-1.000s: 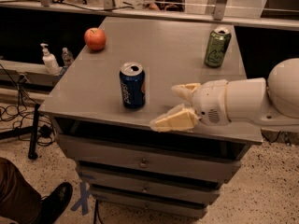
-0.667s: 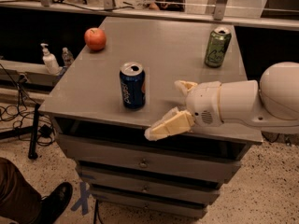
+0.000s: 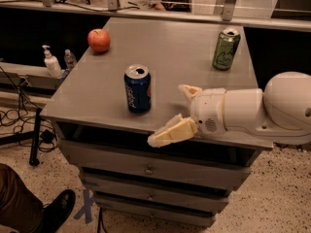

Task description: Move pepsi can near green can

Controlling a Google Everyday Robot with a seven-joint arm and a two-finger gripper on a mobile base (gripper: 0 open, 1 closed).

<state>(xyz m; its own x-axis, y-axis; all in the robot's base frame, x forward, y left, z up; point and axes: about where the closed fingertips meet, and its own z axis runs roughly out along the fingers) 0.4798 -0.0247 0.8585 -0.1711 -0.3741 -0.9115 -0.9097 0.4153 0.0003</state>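
Note:
The pepsi can (image 3: 137, 89) stands upright on the grey cabinet top (image 3: 170, 47), near its front edge. The green can (image 3: 226, 48) stands upright at the back right of the top, well apart from the blue one. My gripper (image 3: 172, 113) comes in from the right at the front edge, just right of the pepsi can and not touching it. Its cream fingers (image 3: 172, 131) are spread open with nothing between them.
A red apple (image 3: 98, 40) sits at the back left of the top. A sanitiser bottle (image 3: 50, 62) stands on a ledge to the left. Drawers (image 3: 146, 169) run below the top. A person's shoe (image 3: 56, 210) is at the lower left.
My gripper has moved left along the front edge, closer to the pepsi can. The cans and the apple have not moved.

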